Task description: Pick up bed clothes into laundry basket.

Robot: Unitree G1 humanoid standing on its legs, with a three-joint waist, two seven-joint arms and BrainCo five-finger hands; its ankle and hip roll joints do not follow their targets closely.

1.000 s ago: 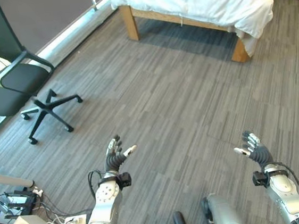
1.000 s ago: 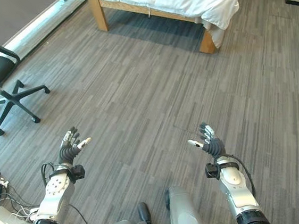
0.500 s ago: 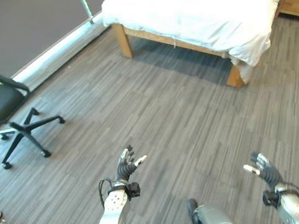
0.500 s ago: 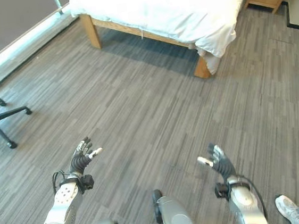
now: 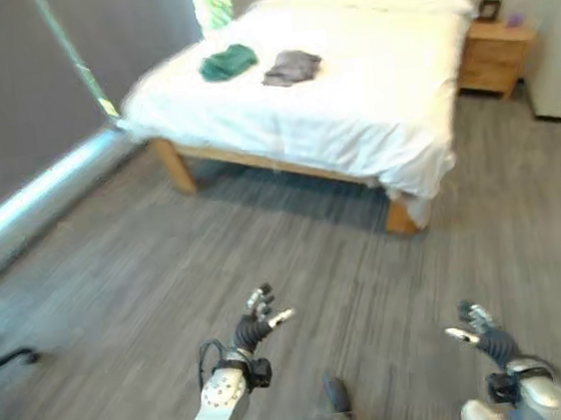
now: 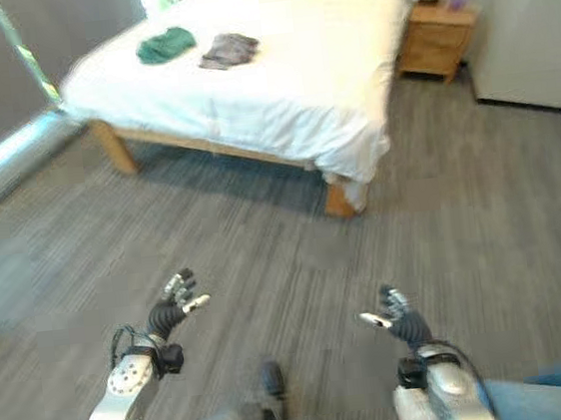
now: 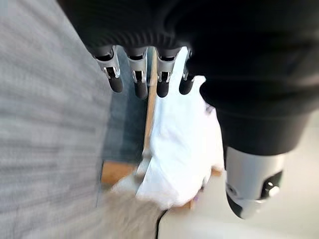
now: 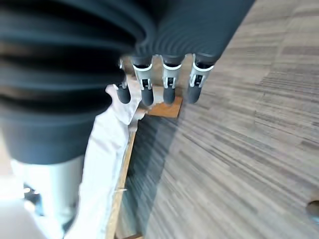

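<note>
A: Where are the clothes?

B: On the bed [image 5: 351,112], far across the floor [image 5: 148,284]: a green garment [image 5: 227,62] toward the far left, a grey garment [image 5: 292,66] just beside it to the right. No basket shows.

A: How will they handle?

B: Probably light, soft and limp. I'd gather each at its bunched middle so nothing trails.

A: And the hands?

B: Left robot hand [image 5: 256,325] and right robot hand [image 5: 476,331] are both raised near the robot, fingers straight and spread, holding nothing, well apart from the bed.
</note>
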